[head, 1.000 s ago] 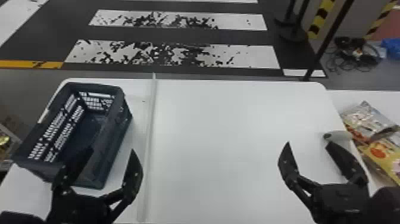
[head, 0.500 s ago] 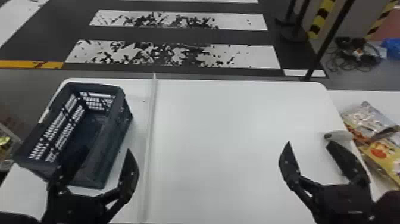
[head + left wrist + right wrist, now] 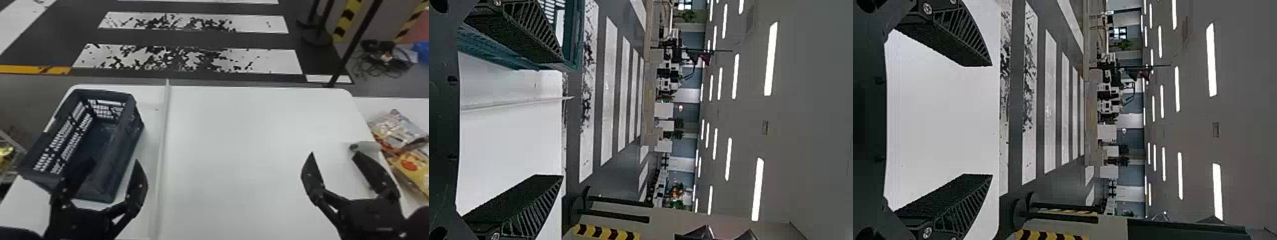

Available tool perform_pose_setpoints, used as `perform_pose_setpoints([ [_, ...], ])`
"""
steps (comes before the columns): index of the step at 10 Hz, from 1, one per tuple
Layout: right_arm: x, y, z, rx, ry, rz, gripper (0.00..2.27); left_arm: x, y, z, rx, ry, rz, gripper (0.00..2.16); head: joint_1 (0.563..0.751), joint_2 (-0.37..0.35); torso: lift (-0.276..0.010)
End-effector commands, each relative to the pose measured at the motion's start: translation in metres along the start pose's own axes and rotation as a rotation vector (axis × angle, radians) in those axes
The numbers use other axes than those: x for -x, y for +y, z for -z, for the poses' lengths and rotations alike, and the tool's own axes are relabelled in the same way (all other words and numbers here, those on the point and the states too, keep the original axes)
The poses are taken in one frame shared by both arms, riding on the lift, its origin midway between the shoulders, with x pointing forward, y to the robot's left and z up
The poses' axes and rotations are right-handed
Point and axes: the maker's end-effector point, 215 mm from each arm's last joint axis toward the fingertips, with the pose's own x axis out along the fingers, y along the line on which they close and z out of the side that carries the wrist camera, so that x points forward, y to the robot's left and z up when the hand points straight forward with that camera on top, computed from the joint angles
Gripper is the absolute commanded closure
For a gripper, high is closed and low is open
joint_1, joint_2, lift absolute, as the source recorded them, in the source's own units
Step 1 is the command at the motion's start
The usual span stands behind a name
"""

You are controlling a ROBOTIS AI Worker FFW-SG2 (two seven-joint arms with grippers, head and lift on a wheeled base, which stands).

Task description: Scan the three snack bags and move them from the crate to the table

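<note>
Head view: snack bags [image 3: 397,132]; wrist views: ceiling lights [image 3: 770,59]. Bags three o'clock from right gripper [image 3: 333,152], fingers apart; left gripper [image 3: 115,160] same.

Cannot see whole the snack bags [image 3: 397,129], cut by head view beyond right edge of tabletop [image 3: 236,143], nor crate [image 3: 129,134], partly behind left gripper [image 3: 115,159].

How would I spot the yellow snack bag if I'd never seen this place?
Start at the big white table and look just past its right side, beyond the right gripper. The yellow bag lies nearer the robot, and its round orange-red patch sets it apart from the silvery bag beside it.
</note>
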Motion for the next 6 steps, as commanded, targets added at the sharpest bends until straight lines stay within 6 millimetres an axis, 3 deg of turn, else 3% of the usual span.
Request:
perform_pose_setpoints([
  [1,0.0005,-0.0027,0.0003,0.003,0.001,0.005,0.10,-0.0009,0.0037,-0.0006,0.001,-0.002,-0.005,0.04,0.695,0.010,-0.062],
  [6,0.0010,-0.0018,0.0037,0.007,0.012,-0.005,0.10,-0.0007,0.0025,0.0051,0.003,0.015,-0.002,0.04,0.695,0.015,-0.062],
])
